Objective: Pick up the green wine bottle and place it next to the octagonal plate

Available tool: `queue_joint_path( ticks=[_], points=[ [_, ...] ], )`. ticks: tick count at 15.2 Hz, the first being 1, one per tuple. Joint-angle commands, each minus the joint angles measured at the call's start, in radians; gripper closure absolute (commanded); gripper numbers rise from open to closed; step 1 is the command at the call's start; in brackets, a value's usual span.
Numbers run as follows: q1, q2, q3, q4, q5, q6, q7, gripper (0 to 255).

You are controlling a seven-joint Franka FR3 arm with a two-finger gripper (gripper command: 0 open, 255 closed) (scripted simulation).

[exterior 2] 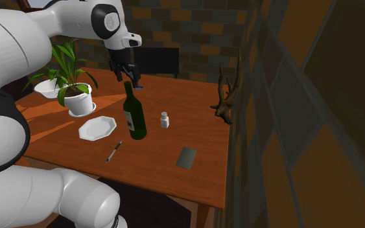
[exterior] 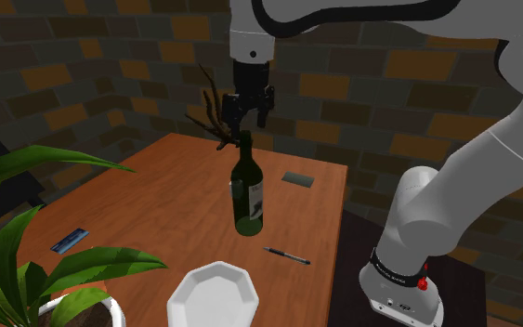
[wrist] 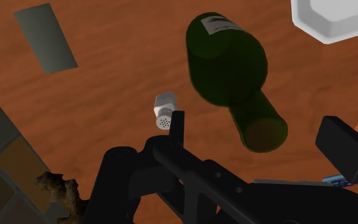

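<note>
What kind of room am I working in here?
Likely a dining corner in a house: a wooden table stands against brick walls. It carries a wine bottle and an octagonal plate, with a potted plant at one end.

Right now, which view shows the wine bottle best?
Shoulder view: green wine bottle whole, upright, label visible. Second exterior view also shows it whole, farther off. Wrist view looks down on its mouth and shoulder.

Pen (exterior: 287, 255), shaker (exterior 2: 164, 120), potted plant (exterior 2: 78, 97), card (exterior 2: 187, 157)
</note>
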Motion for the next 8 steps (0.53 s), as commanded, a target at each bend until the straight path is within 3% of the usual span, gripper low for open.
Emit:
queue_joint_path(
  ticks=[1, 8],
  points=[
    [-0.001, 0.01, -0.003, 0.068, -0.002, -0.06, 0.002, 0],
    [-0.002, 0.016, -0.004, 0.101, -0.004, -0.086, 0.003, 0]
  ],
)
